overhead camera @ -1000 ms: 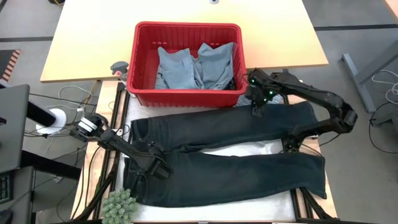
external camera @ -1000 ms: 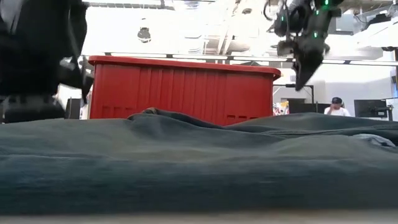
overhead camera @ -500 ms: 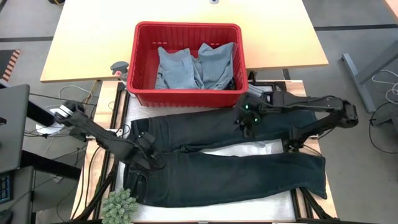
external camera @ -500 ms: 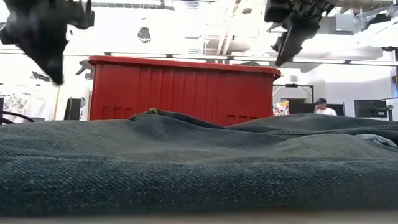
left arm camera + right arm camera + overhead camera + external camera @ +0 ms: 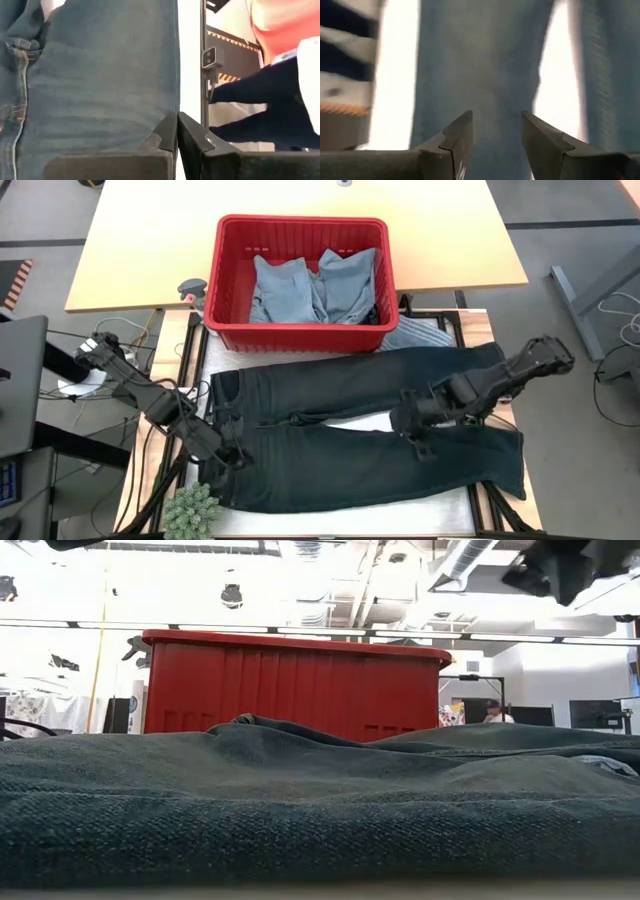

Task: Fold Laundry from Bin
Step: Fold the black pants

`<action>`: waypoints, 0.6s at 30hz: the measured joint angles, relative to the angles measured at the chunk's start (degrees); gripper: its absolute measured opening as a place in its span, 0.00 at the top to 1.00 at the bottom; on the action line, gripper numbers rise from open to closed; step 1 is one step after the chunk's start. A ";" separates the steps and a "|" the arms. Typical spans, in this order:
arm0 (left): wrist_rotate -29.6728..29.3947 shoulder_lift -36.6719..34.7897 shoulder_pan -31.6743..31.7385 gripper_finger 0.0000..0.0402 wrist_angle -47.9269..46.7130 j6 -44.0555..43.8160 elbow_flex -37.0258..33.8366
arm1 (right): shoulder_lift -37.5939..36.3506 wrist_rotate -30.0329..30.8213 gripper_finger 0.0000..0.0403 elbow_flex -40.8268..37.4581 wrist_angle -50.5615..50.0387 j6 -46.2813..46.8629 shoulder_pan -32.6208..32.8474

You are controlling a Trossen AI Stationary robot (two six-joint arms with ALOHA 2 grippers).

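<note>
A pair of dark jeans [image 5: 370, 425] lies spread flat across a white surface [image 5: 440, 515], waistband toward the robot's left and both legs running toward its right. Just behind the jeans sits the red bin [image 5: 300, 330], holding crumpled light blue garments [image 5: 315, 285]. A striped grey-blue cloth [image 5: 420, 335] peeks out between the bin's right corner and the jeans.

The left hand [image 5: 225, 452] is raised well above the waistband end of the jeans, near the surface's left edge; its fingers [image 5: 172, 135] are clenched together with nothing visibly between them. The right hand [image 5: 418, 442] hovers over the nearer trouser leg, about midway along it. Its two fingers [image 5: 460, 135] stand apart, released, with denim showing below the gap and nothing held.

From surface height, denim folds fill the foreground with the bin's red wall [image 5: 290, 685] behind them.
</note>
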 joint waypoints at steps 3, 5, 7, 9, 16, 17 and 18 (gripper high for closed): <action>-8.34 -0.12 1.21 1.00 -1.40 -1.45 0.02 | 0.00 13.80 0.54 0.00 -2.06 4.12 2.75; -16.10 -1.04 2.55 1.00 -1.27 -2.86 0.00 | 0.00 22.23 0.54 0.00 -3.35 4.09 2.19; -20.49 -2.78 4.91 1.00 -0.64 -2.01 0.03 | 0.00 24.75 0.54 0.00 -3.82 1.68 -1.28; -22.00 -4.45 8.14 1.00 -0.79 -0.78 0.07 | 0.00 22.74 0.54 0.00 -4.00 -1.51 -7.05; -10.64 -6.89 22.24 0.86 -2.27 9.19 0.07 | 0.00 13.19 0.53 0.00 -3.98 -21.50 -29.63; -9.06 -6.74 24.04 0.83 -2.45 10.48 0.07 | 0.00 12.51 0.53 0.00 -3.95 -24.64 -32.65; -7.80 -6.45 25.76 0.80 -2.41 11.80 0.07 | 0.00 11.69 0.53 0.00 -3.82 -27.97 -35.48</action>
